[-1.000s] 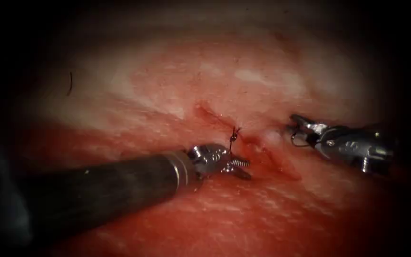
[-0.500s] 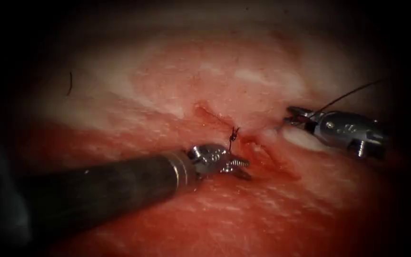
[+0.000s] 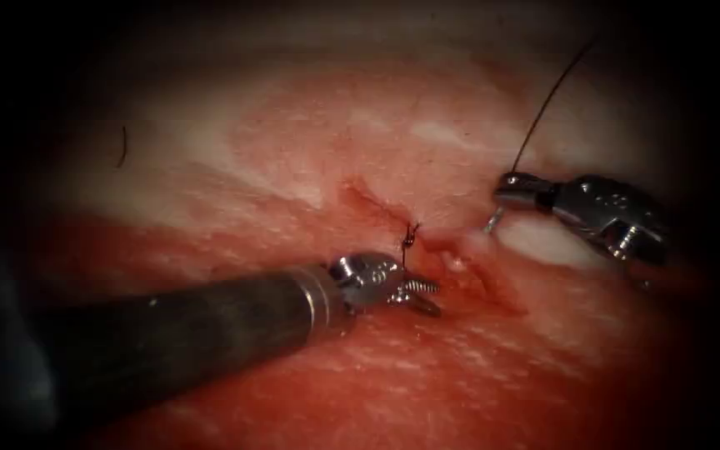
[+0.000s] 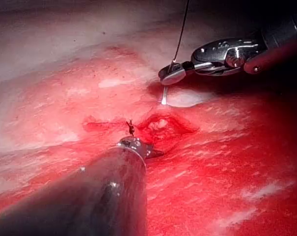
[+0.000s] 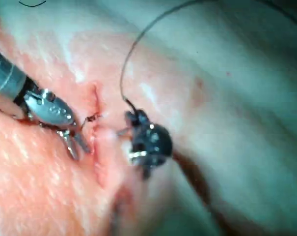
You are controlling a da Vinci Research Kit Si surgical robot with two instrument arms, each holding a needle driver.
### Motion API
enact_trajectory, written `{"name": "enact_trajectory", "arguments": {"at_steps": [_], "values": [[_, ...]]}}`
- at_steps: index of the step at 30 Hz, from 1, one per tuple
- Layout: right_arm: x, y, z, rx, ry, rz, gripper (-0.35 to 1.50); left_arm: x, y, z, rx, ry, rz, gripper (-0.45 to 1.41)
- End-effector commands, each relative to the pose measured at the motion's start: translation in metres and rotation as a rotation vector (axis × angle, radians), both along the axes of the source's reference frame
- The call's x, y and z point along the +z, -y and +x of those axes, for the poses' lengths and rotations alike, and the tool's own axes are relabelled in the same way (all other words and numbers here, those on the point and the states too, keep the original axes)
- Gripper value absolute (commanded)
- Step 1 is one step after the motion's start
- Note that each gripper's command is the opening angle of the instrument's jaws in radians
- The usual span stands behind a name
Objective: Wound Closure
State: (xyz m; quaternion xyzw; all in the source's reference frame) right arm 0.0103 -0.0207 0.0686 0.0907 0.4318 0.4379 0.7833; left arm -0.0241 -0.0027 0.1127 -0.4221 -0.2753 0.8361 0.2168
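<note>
Now right end effector (image 3: 506, 190) grips needle (image 3: 492, 220), pointing down at tissue (image 3: 393, 150).

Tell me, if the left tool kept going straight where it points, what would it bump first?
Probably the open cut in the tissue: the left end effector lies with jaws open at its left edge. Depth is uncertain. The right end effector holds the needle.

No writing, label, brand, number or sign can be read anywhere, neither on the tools nor on the tissue (image 3: 427, 125)
</note>
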Motion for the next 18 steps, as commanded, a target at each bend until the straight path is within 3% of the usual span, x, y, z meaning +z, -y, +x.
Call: {"name": "enact_trajectory", "arguments": {"at_steps": [1, 11, 18], "values": [[0.0007, -0.0001, 0.0009, 0.005, -0.01, 0.011, -0.35, 0.0006, 0.0004, -0.0007, 0.001, 0.002, 0.002, 0.0], [0.0025, 0.0021, 0.0014, -0.026, -0.038, 0.059, -0.35, 0.0006, 0.0004, -0.0006, 0.001, 0.002, 0.002, 0.0], [0.0031, 0.003, 0.0015, 0.033, -0.08, 0.158, -0.35, 0.0006, 0.0004, -0.0006, 0.001, 0.002, 0.002, 0.0]]}}
